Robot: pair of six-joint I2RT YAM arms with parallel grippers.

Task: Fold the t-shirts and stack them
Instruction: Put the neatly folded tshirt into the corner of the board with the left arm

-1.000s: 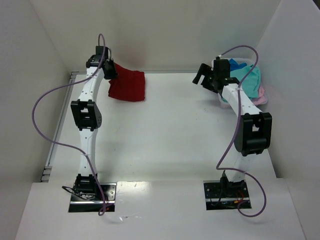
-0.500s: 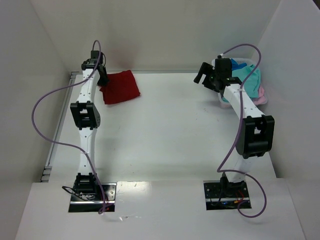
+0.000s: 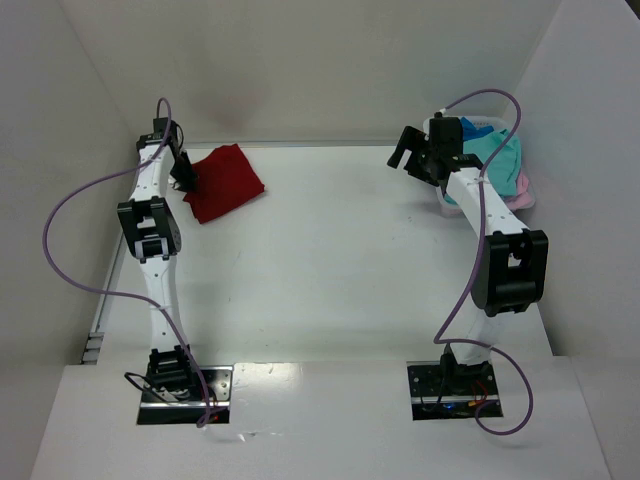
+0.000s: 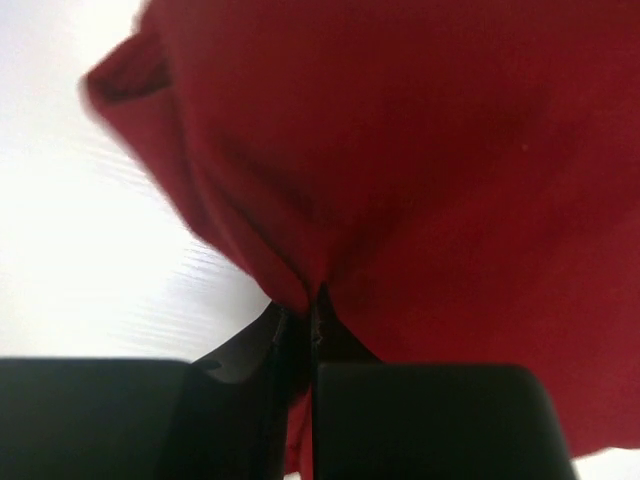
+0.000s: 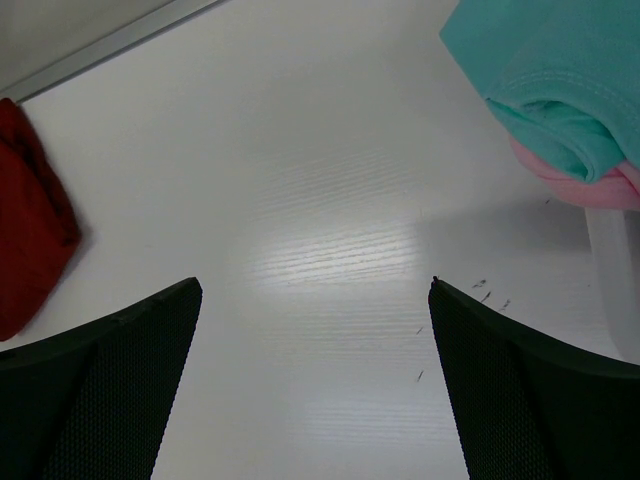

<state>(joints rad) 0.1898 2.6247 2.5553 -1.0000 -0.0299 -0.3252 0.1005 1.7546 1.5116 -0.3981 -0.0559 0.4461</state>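
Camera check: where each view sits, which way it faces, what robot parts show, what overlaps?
Top external: above, behind the bases, looking down on the table; left arm and right arm whole.
Left wrist: facing the dark red t-shirt pinched in the left fingers.
Right wrist: looking down at table between open right fingers; teal t-shirt top right.
Shared: that red shirt, in all three.

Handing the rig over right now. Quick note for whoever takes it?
Left gripper: shut on an edge of the red shirt, which lies compact at the table's far left.
Right gripper: open, empty, over the table beside the basket.
Teal shirt, pink shirt, blue shirt: heaped in the basket.
Done: nothing stacked yet.
Left: fold those three, stack all four.
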